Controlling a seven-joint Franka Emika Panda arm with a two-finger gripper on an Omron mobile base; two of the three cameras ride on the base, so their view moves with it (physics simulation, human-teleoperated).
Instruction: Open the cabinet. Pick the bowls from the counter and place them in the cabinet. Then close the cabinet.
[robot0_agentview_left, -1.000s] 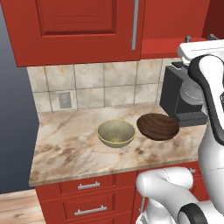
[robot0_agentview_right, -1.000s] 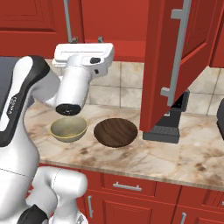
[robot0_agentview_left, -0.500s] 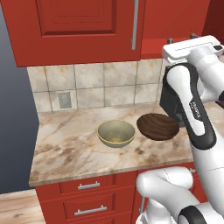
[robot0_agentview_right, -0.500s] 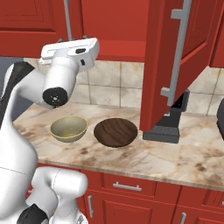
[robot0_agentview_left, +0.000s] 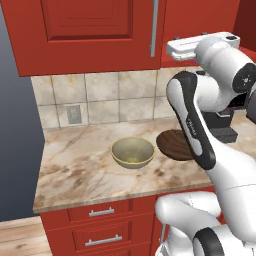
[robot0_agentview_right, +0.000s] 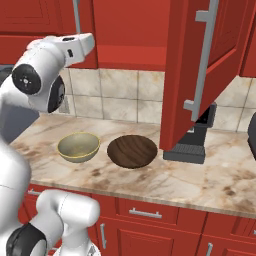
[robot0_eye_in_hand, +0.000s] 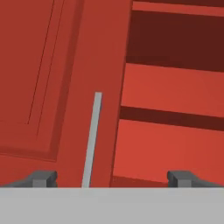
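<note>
Gripper (robot0_eye_in_hand: 112, 177) spread wide and holding nothing, up at the cabinet (robot0_agentview_right: 125, 30), facing its shelves.

With 1 door (robot0_agentview_right: 200, 70) already swung open and the other door (robot0_agentview_left: 95, 32) shut, the next job looks like opening the shut one: I'd bring the hand to its handle, put 1 finger on one side of the bar, 1 on the other, then pinch. Beside the olive-tan bowl, almost touching, sits the dark wooden bowl (robot0_agentview_right: 132, 151). Count: 2 bowls, 2 cabinet doors, 1 black machine (robot0_agentview_right: 192, 142) under the open door.
</note>
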